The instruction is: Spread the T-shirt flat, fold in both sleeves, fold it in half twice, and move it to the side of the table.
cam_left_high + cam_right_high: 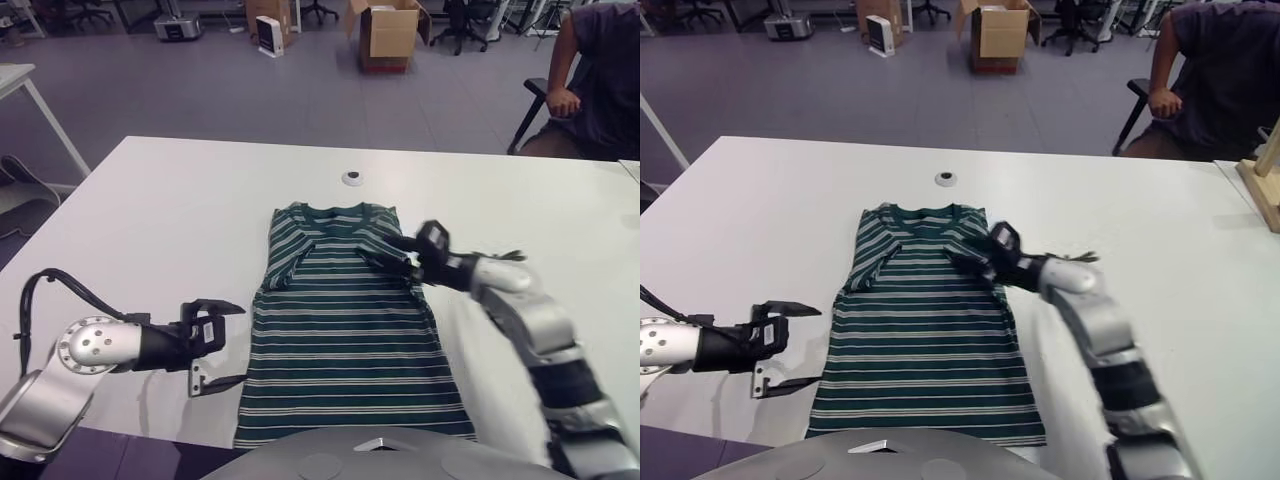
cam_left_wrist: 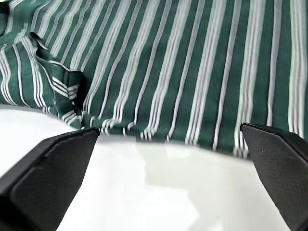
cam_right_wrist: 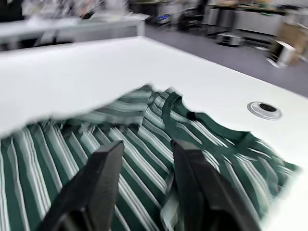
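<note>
Head view: the striped T-shirt [image 1: 345, 330] lies on the bench [image 1: 150, 220], sleeves folded in. Left wrist view: the left gripper [image 2: 163, 168] spreads its fingers [image 2: 48, 183] wide beside the shirt's edge, empty. Right wrist view: the right gripper [image 3: 144, 178], part-open over the shoulder, holds nothing evident; a shallow pinch could drag that fold loose.

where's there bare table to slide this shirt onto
Wide bare table from the T-shirt out to the robot's left edge, and another stretch on its right beyond the right pincer. Crowded: near edge by the left pincer, and around the small round fitting behind the collar.
</note>
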### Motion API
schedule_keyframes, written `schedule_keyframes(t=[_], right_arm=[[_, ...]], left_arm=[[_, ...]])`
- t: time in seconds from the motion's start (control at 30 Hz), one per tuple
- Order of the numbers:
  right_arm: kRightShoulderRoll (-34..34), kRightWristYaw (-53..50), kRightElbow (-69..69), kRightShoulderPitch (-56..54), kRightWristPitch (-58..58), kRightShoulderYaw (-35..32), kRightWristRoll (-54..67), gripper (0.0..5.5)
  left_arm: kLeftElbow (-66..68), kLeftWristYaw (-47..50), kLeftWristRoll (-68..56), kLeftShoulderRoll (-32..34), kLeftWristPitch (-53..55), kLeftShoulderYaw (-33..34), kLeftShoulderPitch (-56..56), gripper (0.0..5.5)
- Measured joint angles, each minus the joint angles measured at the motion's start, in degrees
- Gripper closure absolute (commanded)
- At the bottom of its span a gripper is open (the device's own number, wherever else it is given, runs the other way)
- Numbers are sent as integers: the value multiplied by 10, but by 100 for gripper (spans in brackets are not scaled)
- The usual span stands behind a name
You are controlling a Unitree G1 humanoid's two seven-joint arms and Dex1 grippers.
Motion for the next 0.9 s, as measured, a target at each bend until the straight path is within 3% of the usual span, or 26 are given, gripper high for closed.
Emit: schedule_keyframes(t=[0.1, 0.17, 0.27, 0.37, 0.57, 0.9], right_arm=[[-168, 159, -13, 119, -179, -22, -43, 236], [-225, 217, -8, 191, -301, -37, -63, 236], [-248, 234, 16, 282, -454, -47, -91, 236], [-248, 221, 61, 297, -564, -42, -121, 233], [-241, 184, 69, 284, -606, -9, -135, 343], [-240, 166, 56, 264, -569, 35, -131, 536]], left_arm=[[27, -36, 46, 43, -117, 25, 26, 10], [31, -50, 68, 56, -186, 29, 44, 10], [44, -44, 127, 59, -289, 19, 64, 10], [54, -29, 155, 52, -352, -5, 91, 64], [51, 8, 173, 29, -401, -55, 95, 166], [48, 41, 174, 6, -393, -125, 87, 354]])
